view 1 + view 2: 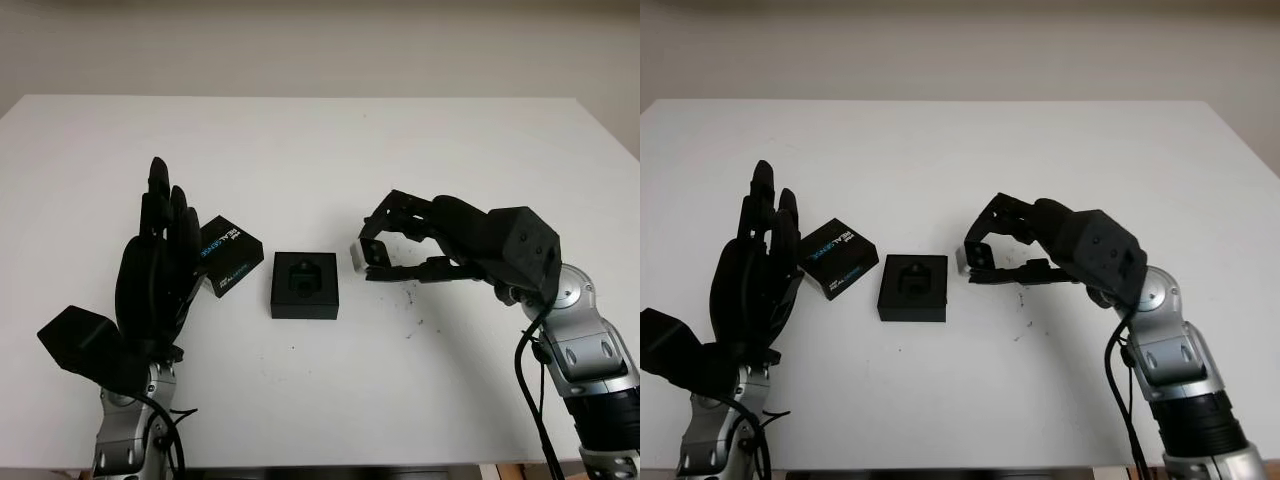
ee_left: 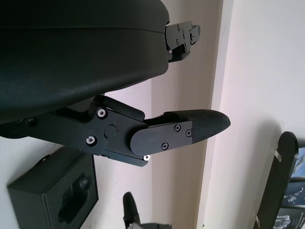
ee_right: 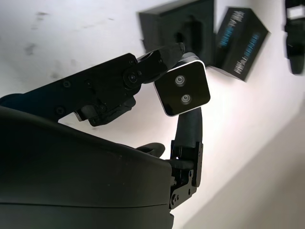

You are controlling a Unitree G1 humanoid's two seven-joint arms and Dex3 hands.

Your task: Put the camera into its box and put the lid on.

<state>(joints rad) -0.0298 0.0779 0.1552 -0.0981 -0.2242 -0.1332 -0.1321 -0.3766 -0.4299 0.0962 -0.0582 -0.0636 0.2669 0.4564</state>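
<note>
Right robot hand [image 1: 385,255] is grasping the camera [image 3: 183,89], box [image 1: 304,285] sits just beside its fingertips; left robot hand [image 1: 160,260] is released, lid [image 1: 229,254] next to it.

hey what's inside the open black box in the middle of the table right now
The box holds only its black foam insert with a shaped cutout; how deep the cutout goes can't be seen. The camera is outside it, held in the right hand beside the box.

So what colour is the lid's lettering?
Blue and white on the black lid, clearest in the right wrist view.
</note>
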